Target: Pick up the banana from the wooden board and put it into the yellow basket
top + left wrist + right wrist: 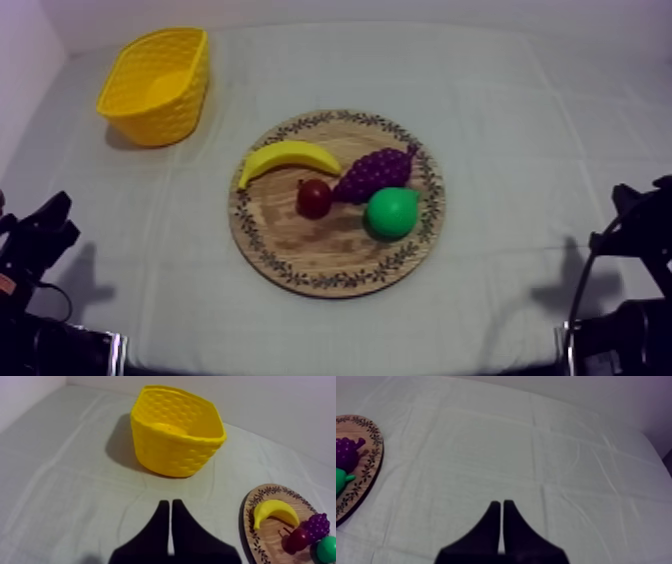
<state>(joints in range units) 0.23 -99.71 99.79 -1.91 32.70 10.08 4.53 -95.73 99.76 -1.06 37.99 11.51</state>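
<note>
Our left gripper (169,502): both black fingers pressed together into a narrow wedge with nothing between them, hanging over bare cloth (520,150). Our right gripper (500,503): same, fingers together, gripping nothing, also over bare cloth.

Banana (288,157) lies on the wooden board (262,245), on the side nearest the yellow basket (180,110). It is smooth yellow plastic, crescent-shaped, with its outer curve turned away from the other fruit. From the left gripper it sits ahead and off to the right, well apart from the fingertips. From the right gripper it is across the board, beyond the other fruit.

Basket: woven-look plastic, oval, walls flaring out toward the rim, standing upright. We see it ahead of the left fingertips, well apart. A strip of cloth separates it from the board.

Board: round, flat, wood grain showing, dark leafy vine pattern around the rim. Its edge lies ahead-left of the right gripper, well apart.

Other fruit on the board:
- Bunch of grapes (375,172): purple, bumpy, tapering. It sits just beside the banana's tip; we cannot tell if they touch.
- Small red fruit (314,198): dark, round, glossy, between the banana and the board's centre, just beside the grapes.
- Pear (391,211): green, smooth, bulbous, just beside the grapes on the side nearer the right gripper.

Cloth: grey-white, matte, with fold creases running in a grid.
</note>
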